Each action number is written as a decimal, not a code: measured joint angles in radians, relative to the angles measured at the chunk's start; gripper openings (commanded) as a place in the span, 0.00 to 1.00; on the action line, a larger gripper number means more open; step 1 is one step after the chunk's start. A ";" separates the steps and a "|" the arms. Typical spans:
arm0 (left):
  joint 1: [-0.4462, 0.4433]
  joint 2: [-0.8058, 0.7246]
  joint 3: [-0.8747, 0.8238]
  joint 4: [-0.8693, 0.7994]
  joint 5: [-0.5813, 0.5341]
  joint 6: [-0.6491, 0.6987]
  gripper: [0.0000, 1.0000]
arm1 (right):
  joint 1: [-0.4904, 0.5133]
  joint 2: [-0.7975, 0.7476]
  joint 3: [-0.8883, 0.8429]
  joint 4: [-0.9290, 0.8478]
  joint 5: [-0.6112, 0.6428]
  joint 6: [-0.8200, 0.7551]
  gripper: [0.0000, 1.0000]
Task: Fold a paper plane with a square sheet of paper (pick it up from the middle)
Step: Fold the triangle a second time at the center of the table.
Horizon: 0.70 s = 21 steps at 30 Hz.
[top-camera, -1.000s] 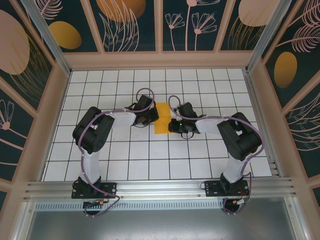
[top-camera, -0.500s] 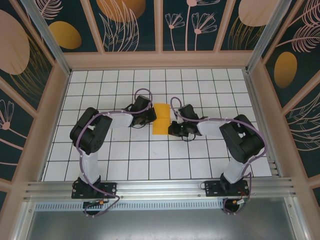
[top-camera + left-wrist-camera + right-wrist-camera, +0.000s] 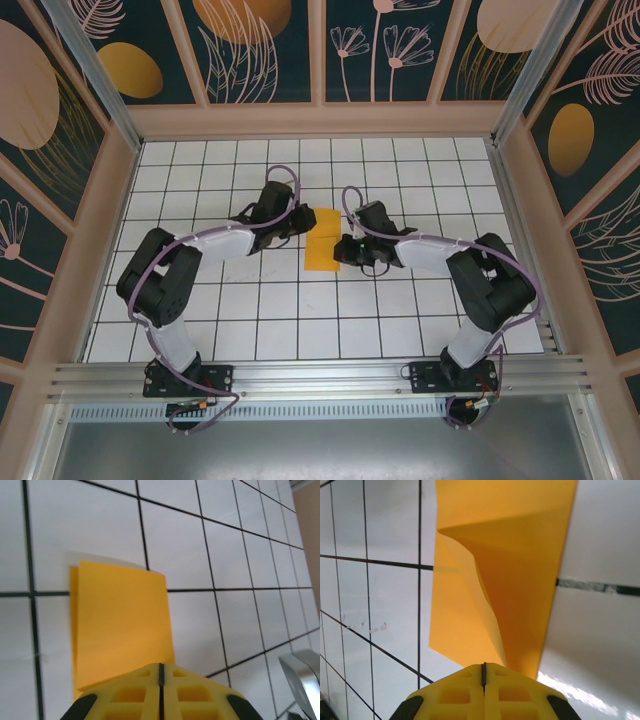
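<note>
Since a second ago my left tool [image 3: 297, 224] has drawn back off the sheet of paper [image 3: 321, 240] to its edge, and that arm's elbow has swung outward. Both tools are closed, finger against finger: the left one hangs just over the sheet's near edge, while the right tool [image 3: 344, 248] sits at the opposite edge, where the paper buckles up in a ridge toward its tips; I cannot tell whether it is pinched. The orange-yellow sheet lies folded on the gridded desk [image 3: 300, 310], between my two tools.
</note>
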<state>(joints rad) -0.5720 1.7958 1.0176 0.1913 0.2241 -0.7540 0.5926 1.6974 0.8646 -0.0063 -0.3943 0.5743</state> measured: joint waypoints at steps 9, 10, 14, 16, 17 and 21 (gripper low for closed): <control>-0.062 0.043 -0.047 0.051 0.060 -0.053 0.04 | 0.000 0.090 0.028 -0.013 0.000 -0.026 0.05; -0.062 0.056 -0.047 0.053 0.063 -0.058 0.04 | 0.000 0.095 0.028 -0.016 0.000 -0.028 0.05; -0.062 0.099 -0.047 0.052 0.064 -0.071 0.03 | 0.000 0.099 0.032 -0.024 -0.001 -0.046 0.05; -0.062 0.113 -0.047 0.051 0.063 -0.074 0.03 | 0.000 0.100 0.034 -0.027 -0.001 -0.053 0.05; -0.062 0.122 -0.045 0.048 0.061 -0.078 0.03 | 0.000 0.101 0.037 -0.029 -0.001 -0.058 0.05; -0.062 0.146 -0.034 0.031 0.047 -0.082 0.02 | 0.000 0.103 0.044 -0.042 -0.004 -0.079 0.05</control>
<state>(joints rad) -0.6342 1.9423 0.9840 0.2226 0.2714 -0.8364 0.5926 1.8004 0.9085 -0.0479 -0.3985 0.4950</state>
